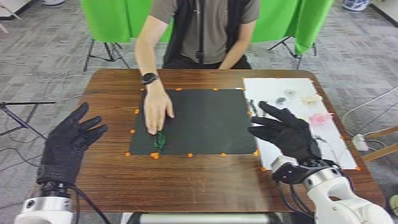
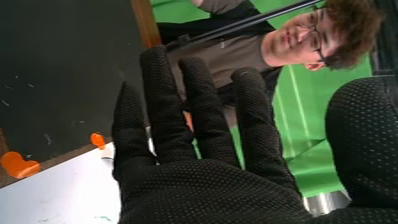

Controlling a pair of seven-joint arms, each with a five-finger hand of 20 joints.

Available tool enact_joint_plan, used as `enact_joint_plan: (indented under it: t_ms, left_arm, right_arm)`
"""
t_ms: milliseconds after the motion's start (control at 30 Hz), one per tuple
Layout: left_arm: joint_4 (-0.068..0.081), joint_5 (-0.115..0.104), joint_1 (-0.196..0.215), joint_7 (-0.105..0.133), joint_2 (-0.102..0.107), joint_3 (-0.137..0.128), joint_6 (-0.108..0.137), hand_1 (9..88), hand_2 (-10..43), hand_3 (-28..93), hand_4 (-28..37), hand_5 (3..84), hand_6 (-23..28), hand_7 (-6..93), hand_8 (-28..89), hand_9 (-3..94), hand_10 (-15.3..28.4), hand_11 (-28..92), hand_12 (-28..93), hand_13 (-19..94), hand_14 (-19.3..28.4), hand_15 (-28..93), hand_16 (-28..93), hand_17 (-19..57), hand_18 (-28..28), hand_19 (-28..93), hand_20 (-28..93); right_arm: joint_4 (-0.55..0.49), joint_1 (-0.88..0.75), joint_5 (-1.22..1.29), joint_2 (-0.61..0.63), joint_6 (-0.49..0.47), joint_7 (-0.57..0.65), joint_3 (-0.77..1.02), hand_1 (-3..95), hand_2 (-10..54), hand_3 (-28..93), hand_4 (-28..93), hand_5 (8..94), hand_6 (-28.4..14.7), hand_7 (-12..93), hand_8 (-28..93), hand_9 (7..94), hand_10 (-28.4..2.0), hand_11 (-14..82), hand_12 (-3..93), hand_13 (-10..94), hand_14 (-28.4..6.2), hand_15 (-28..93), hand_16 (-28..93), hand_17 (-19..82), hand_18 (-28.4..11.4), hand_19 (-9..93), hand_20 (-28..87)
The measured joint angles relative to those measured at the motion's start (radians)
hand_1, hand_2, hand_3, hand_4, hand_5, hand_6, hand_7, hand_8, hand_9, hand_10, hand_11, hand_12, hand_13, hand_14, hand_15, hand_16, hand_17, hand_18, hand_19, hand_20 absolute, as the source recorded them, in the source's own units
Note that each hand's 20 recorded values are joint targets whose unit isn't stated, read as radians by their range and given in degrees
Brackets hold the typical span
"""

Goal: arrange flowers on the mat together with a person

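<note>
In the head view, the step in hand seems to be laying greenery with the person, whose hand (image 1: 157, 106) is flat on the mat (image 1: 206, 120), fingertips at the green stem (image 1: 159, 141); whether they touch it, I cannot tell. To do it well, the right hand (image 1: 286, 134) should leave that side alone and turn to a bloom, coming down low and closing softly on its stem rather than its petals. Its fingers are spread and relaxed, pinching nothing, and those of the left hand (image 1: 64, 147) are likewise loosely fanned. The green stem lies between the two hands, across from the left fingertips and well apart from the right ones. The pink flower (image 1: 321, 119) is near the right fingers, on their outer side, with the pale flower (image 1: 311, 99) farther out past it on the white sheet (image 1: 277, 85). In the right wrist view, the right fingers stand straight, slightly parted, the thumb held wide; that gap would need narrowing gently around a thin stem. The mat lies past the outermost finger, away from the thumb, and the white sheet is beside that finger's base.
</note>
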Motion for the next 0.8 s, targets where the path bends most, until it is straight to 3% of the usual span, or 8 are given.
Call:
enact_joint_plan:
  t_ms: [500,800]
  left_arm:
    - [0.0,-0.007,0.0,0.004,0.02,0.006,0.002,21.7,6.7,77,-26.6,33.8,7.2,8.0,-8,36.1,20.0,23,11,29,27.6,49,-8,-4.5,28.4,66,-12]
    - [0.0,-0.007,0.0,0.006,0.021,0.008,0.003,21.8,6.3,77,-26.5,33.8,7.1,8.3,-8,36.0,19.9,23,11,28,27.6,49,-8,-4.7,28.4,65,-11]
  right_arm:
    - [0.0,0.0,0.0,0.0,0.0,0.0,0.001,18.0,8.3,75,-27,43.1,1.0,13,-13,48.6,-16.3,14.2,14.3,39,-18.1,35,15,5,-20.4,40,19]
    - [0.0,0.001,0.0,0.0,0.001,0.0,0.0,18.1,8.4,75,-27,43.2,0.9,13,-13,48.6,-16.4,14.3,14.3,39,-18.3,35,15,5,-20.5,40,19]
